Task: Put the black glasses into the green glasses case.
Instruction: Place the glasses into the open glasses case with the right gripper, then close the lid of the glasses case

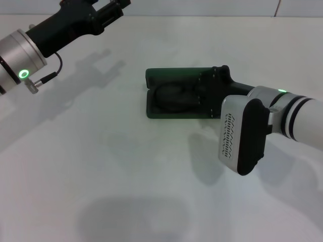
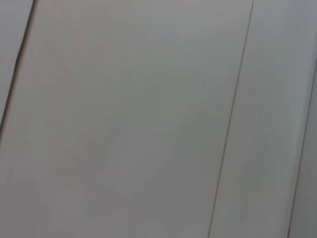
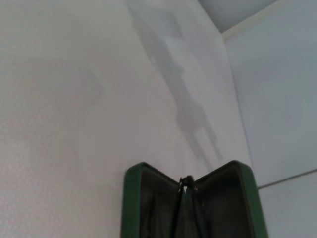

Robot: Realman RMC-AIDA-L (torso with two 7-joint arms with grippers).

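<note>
Head view: the green glasses case (image 1: pixel 174 96) lies open mid-desk (image 1: pixel 101 166), the right hand (image 1: pixel 212 88) over its right end, grip state not discernible; dark shape inside, likely the black glasses (image 1: pixel 174 97). Left hand (image 1: pixel 108 12) parked far left, state unclear. Left wrist view: blank wall only. Right wrist view: case (image 3: pixel 133 198) open, thin black frame (image 3: pixel 185 186) at the hinge. Risk: a temple snagging on the rim, tipping the glasses out.

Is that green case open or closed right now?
Open: the green glasses case lies spread on the table, its dark lining showing, the right tool over it.

right tool (image 1: pixel 214 83) low, extended forward; left tool (image 1: pixel 108 12) raised.
</note>
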